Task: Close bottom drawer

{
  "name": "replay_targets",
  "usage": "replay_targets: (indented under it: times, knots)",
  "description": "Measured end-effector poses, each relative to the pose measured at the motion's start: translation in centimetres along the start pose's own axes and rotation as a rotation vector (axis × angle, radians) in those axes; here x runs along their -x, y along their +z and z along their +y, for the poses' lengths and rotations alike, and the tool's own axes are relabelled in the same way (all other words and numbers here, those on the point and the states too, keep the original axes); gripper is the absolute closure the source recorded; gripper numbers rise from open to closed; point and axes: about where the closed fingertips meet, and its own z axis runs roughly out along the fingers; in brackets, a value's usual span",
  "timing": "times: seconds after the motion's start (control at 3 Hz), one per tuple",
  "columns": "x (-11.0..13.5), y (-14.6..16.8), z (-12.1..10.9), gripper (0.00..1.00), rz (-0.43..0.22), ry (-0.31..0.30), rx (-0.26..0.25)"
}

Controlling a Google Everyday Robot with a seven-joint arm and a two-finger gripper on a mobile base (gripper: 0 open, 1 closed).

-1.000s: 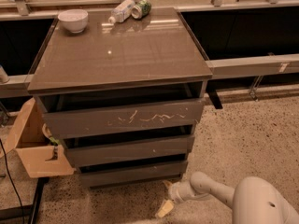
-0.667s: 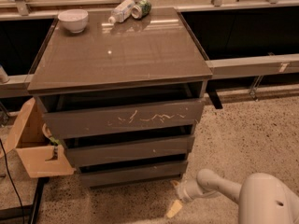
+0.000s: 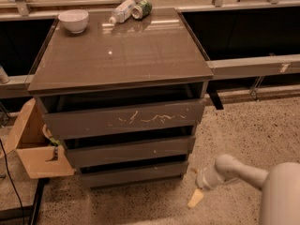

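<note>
The dark grey-brown cabinet (image 3: 117, 55) stands in the middle of the view with three handleless drawers. The bottom drawer (image 3: 133, 174) is the narrowest, with a plain flat front, just above the floor. A dark gap shows above it, and I cannot tell whether it is fully pushed in. The middle front (image 3: 129, 151) and the scratched top front (image 3: 124, 118) sit above it. My gripper (image 3: 196, 198) is low over the floor at the lower right, a short way right of the bottom drawer's right end, not touching it. It holds nothing that I can see.
A white bowl (image 3: 74, 20), a lying plastic bottle (image 3: 121, 11) and a green can (image 3: 142, 8) are on the cabinet top. An open cardboard box (image 3: 33, 146) stands against the cabinet's left side. Speckled floor (image 3: 253, 130) lies to the right.
My gripper has moved to the right and slightly up, away from the bottom drawer's right corner. The drawers look unchanged.
</note>
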Motion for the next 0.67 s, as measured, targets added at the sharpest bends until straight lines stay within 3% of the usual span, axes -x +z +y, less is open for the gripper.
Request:
replay_targets:
  times: [0.33,0.67]
  knots:
    - [0.71,-8.31,-3.48,0.00,0.028,-0.013,-0.125]
    - [0.70,-8.33,-3.48,0.00,0.028,-0.014,-0.125]
